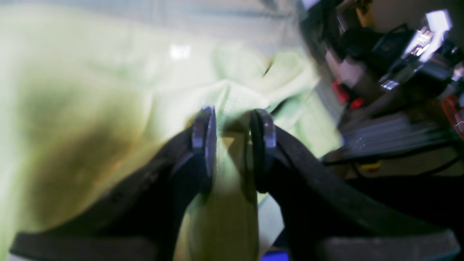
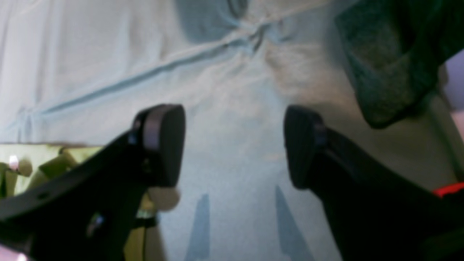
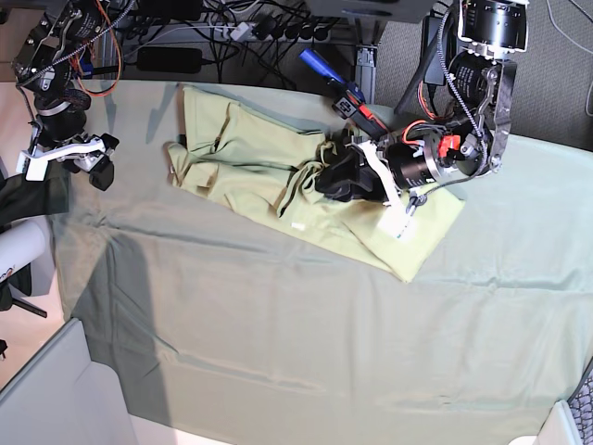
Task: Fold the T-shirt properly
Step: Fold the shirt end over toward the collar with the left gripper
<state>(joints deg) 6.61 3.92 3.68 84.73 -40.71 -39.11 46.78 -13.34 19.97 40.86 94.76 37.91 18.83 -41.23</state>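
Note:
The pale yellow-green T-shirt (image 3: 243, 158) lies crumpled across the back middle of the table, its small white tag (image 3: 298, 226) near its front edge. My left gripper (image 3: 335, 178) is raised over the shirt's right part. In the left wrist view its fingers (image 1: 203, 134) pinch a raised fold of the T-shirt (image 1: 108, 90) between them. My right gripper (image 3: 97, 165) hovers at the table's far left, off the shirt. It stands open (image 2: 233, 145) over the sheet, with a corner of the T-shirt (image 2: 14, 170) at lower left.
A large grey-green sheet (image 3: 324, 334) covers the whole table. Cables, a power strip and a blue-handled tool (image 3: 320, 65) crowd the back edge. A dark cloth (image 3: 28, 199) hangs at the left edge, and the arm's base (image 3: 486, 56) stands at back right.

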